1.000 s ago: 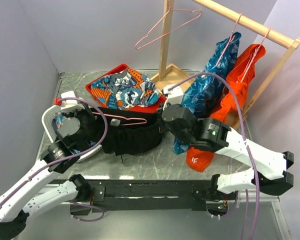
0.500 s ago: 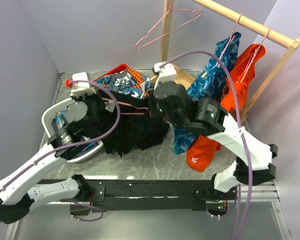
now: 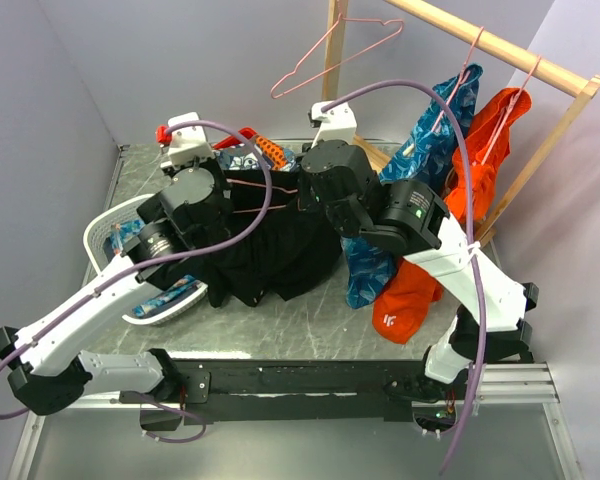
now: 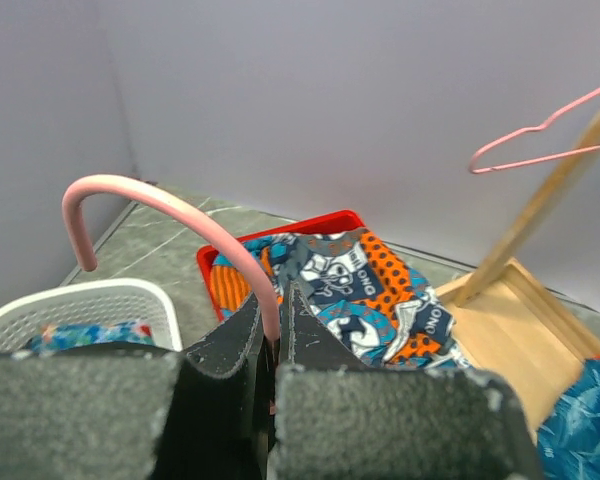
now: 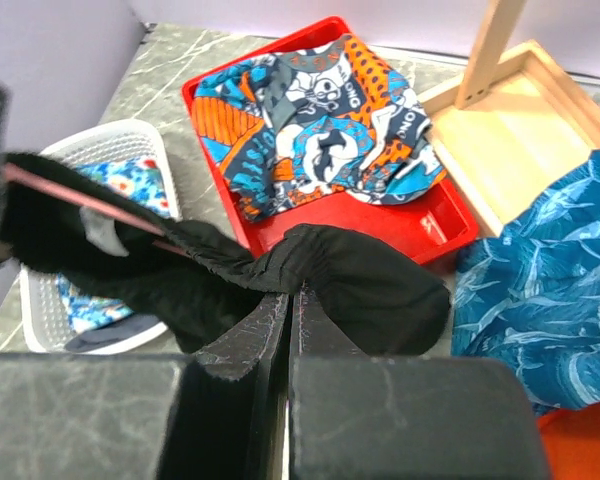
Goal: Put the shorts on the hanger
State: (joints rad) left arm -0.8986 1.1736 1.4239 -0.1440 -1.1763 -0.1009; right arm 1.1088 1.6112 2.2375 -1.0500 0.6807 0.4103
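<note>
The black shorts (image 3: 270, 255) hang from a pink wire hanger (image 3: 260, 186) held up between my two grippers over the middle of the table. My left gripper (image 3: 223, 185) is shut on the hanger's hook (image 4: 170, 215), which curves up and left out of the closed jaws (image 4: 272, 300). My right gripper (image 3: 302, 195) is shut on the gathered waistband of the shorts (image 5: 360, 280), with its jaws (image 5: 292, 292) pinched together. A pink hanger wire (image 5: 80, 200) runs through the fabric at the left of the right wrist view.
A red tray (image 4: 280, 225) with blue-orange patterned garments (image 4: 350, 275) lies behind. A white basket (image 3: 105, 230) is at the left. The wooden rail (image 3: 500, 45) carries a spare pink hanger (image 3: 330, 55), a blue garment (image 3: 420, 170) and an orange garment (image 3: 480, 170); its base (image 4: 520, 320) is at the back right.
Both grippers have risen and moved towards the back of the table, lifting the hanger and the shorts off the surface. The shorts now hang bunched below them.
</note>
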